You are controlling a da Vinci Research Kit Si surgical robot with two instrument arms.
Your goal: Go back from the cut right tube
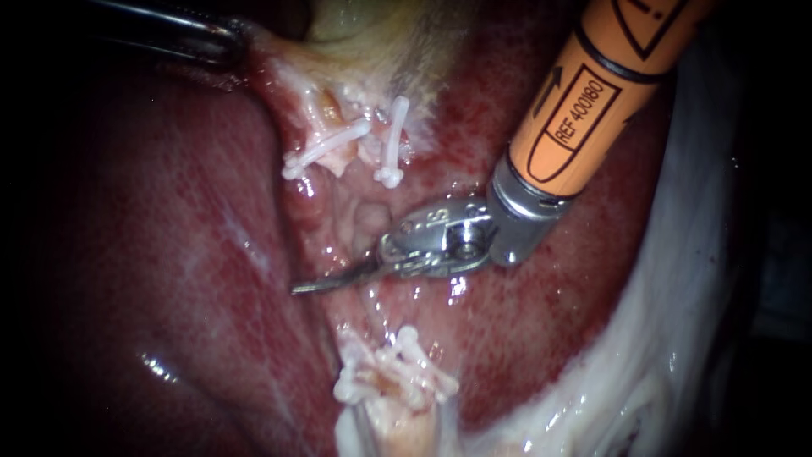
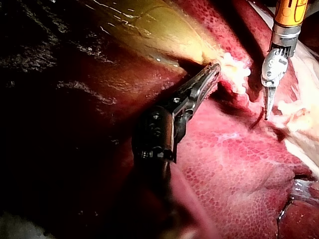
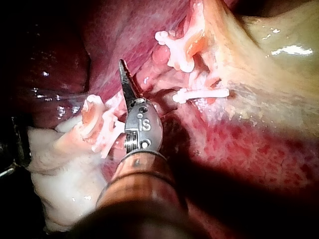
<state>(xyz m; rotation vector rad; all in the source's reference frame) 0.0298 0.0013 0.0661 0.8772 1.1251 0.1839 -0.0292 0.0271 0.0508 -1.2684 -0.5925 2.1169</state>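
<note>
My right instrument (image 1: 298, 289), orange-shafted with thin curved blades, comes in from the upper right. Its blades lie together and hold nothing, in the gap between the upper clipped stumps and the lower ones. Two white clips (image 1: 326, 148) (image 1: 391, 140) sit on the upper stumps below the gallbladder (image 1: 364, 42). More white clips (image 1: 397, 372) bunch on the lower stumps. In the right wrist view the blade tip (image 3: 122, 63) points past the lower clips (image 3: 99, 124) towards the liver. My left instrument (image 1: 233, 38) is at the upper left, jaws shut on the gallbladder's edge (image 2: 234, 69).
Dark red liver (image 1: 152, 254) fills the left and the floor under the blades. Pale white tissue (image 1: 677, 338) runs down the right side. In the left wrist view my right instrument (image 2: 266, 117) hangs ahead of the left jaws (image 2: 215, 67), blades down.
</note>
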